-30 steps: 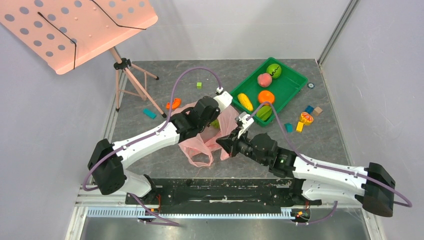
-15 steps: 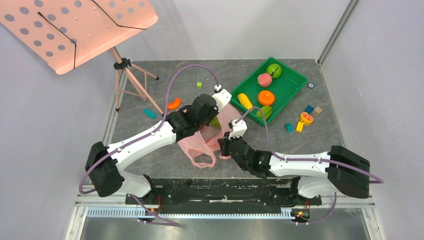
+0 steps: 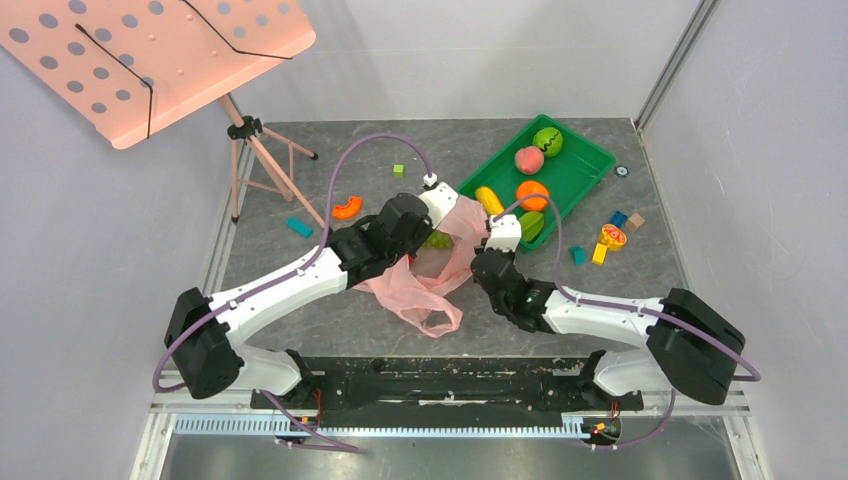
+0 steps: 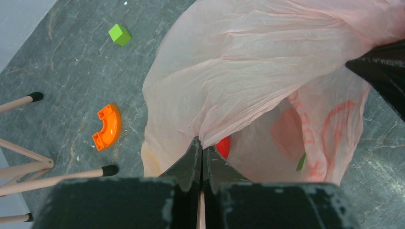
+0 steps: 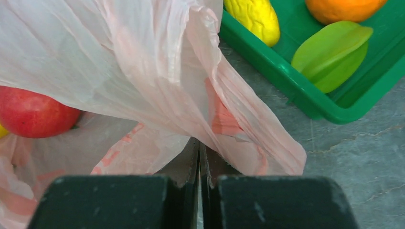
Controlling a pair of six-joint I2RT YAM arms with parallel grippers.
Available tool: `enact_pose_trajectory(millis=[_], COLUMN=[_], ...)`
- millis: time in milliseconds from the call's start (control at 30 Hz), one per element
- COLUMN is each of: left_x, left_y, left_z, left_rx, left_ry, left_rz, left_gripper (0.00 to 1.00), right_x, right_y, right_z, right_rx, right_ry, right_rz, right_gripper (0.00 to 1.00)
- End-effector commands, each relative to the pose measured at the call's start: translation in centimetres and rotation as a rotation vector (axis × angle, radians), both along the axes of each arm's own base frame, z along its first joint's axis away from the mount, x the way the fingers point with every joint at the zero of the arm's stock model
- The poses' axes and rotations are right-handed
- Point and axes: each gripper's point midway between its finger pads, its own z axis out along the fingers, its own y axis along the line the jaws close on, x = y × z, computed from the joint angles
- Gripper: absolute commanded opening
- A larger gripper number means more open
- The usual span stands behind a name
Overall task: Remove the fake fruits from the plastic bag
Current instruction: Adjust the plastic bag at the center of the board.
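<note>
So both arms had a pinch on the plastic bag (image 4: 248, 62). The left gripper (image 4: 201, 155) was closed right down, jaws basically touching, with a fold of the bag's rim caught between the tips. The pink film ballooned up and away in front of it. Just past those fingertips, inside the bag mouth, a bit of something red peeked out. There was a sliver of green deeper in and off to the right, too little of either to say which fruit.

The right gripper (image 5: 199, 152) was the same deal: jaws squeezed together on a crease of the bag, with film draped over and ahead of the tips. The red apple (image 5: 36, 114) sat inside the bag, ahead and off to the left of that gripper, half under the plastic.

Ahead and to the right of the right gripper was the green tray (image 5: 286, 90), its near wall just beside the bag's edge. A yellow bumpy piece (image 5: 255, 19), a green ridged fruit (image 5: 332, 55) and an orange (image 5: 344, 7) lay in it.

Left of the left gripper, on the grey table (image 4: 71, 71), lay an orange curved block (image 4: 107, 126). A small green cube (image 4: 119, 34) sat further ahead, well apart from the bag.
</note>
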Motion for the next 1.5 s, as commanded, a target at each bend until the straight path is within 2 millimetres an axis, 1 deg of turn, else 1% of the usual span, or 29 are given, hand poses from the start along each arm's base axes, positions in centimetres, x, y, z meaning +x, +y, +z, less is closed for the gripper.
enact_pose_trajectory(millis=[0, 67, 100, 167, 233, 300, 467, 533, 633, 733, 933, 1000, 1067, 1200, 1267, 1333, 1367, 1467], left_x=[-0.8, -1.1, -1.2, -1.3, -1.4, -1.6, -2.4, -2.6, -3.0, -3.1, -3.1, -3.2, -3.3, -3.5, -3.7, -3.9, -4.0, -4.4], left_y=[-0.1, -0.1, -0.2, -0.2, -0.3, -0.3, -0.2, -0.1, 0.2, 0.4, 1.2, 1.6, 2.0, 2.9, 3.3, 3.6, 3.8, 4.0], left_z=[1.3, 1.3, 1.2, 1.1, 1.0, 0.9, 0.9, 0.8, 0.8, 0.9, 0.7, 0.7, 0.8, 0.8, 0.7, 0.5, 0.3, 0.0], left_rx=[-0.089, -0.1, -0.105, -0.112, -0.126, -0.142, -0.188, -0.202, -0.223, -0.242, -0.271, -0.278, -0.286, -0.293, -0.289, -0.286, -0.284, -0.282], left_ry=[0.009, 0.019, 0.023, 0.037, 0.052, 0.066, 0.098, 0.109, 0.122, 0.13, 0.159, 0.164, 0.161, 0.165, 0.168, 0.172, 0.175, 0.185], left_rz=[0.007, 0.002, 0.001, 0.007, 0.012, 0.013, 0.02, 0.02, 0.019, 0.024, 0.05, 0.058, 0.065, 0.078, 0.082, 0.083, 0.084, 0.078], left_gripper=[0.02, 0.02, 0.02, 0.02, 0.02, 0.02, 0.02, 0.02, 0.02, 0.02, 0.02, 0.02, 0.02, 0.02, 0.02, 0.02, 0.02, 0.02], right_x=[-0.2, -1.0, -1.6, -2.8, -3.8, -4.4, -4.9, -5.0, -4.8, -5.7, -9.2, -10.8, -12.5, -15.1, -15.8, -15.9, -15.8, -14.8], right_y=[1.3, 3.1, 4.0, 5.3, 6.2, 7.2, 9.9, 11.3, 12.7, 14.2, 17.3, 18.4, 19.3, 19.9, 19.6, 18.7, 18.4, 17.0], right_z=[1.4, 2.3, 3.1, 4.4, 5.5, 6.2, 7.0, 7.1, 6.5, 6.1, 4.3, 3.3, 1.8, -1.3, -2.4, -2.2, -1.7, 0.3], right_rx=[-0.019, 0.021, 0.052, 0.111, 0.169, 0.203, 0.227, 0.236, 0.251, 0.275, 0.316, 0.33, 0.316, 0.304, 0.305, 0.32, 0.327, 0.322], right_ry=[-0.048, -0.074, -0.096, -0.144, -0.183, -0.195, -0.199, -0.194, -0.176, -0.171, -0.144, -0.12, -0.088, -0.022, 0.002, -0.008, -0.019, -0.079], right_rz=[0.165, 0.292, 0.358, 0.459, 0.526, 0.568, 0.622, 0.642, 0.644, 0.667, 0.725, 0.763, 0.803, 0.843, 0.846, 0.834, 0.823, 0.772], right_gripper=[0.01, 0.03, 0.04, 0.06, 0.09, 0.13, 0.14, 0.14, 0.14, 0.13, 0.11, 0.11, 0.11, 0.11, 0.11, 0.11, 0.11, 0.11])
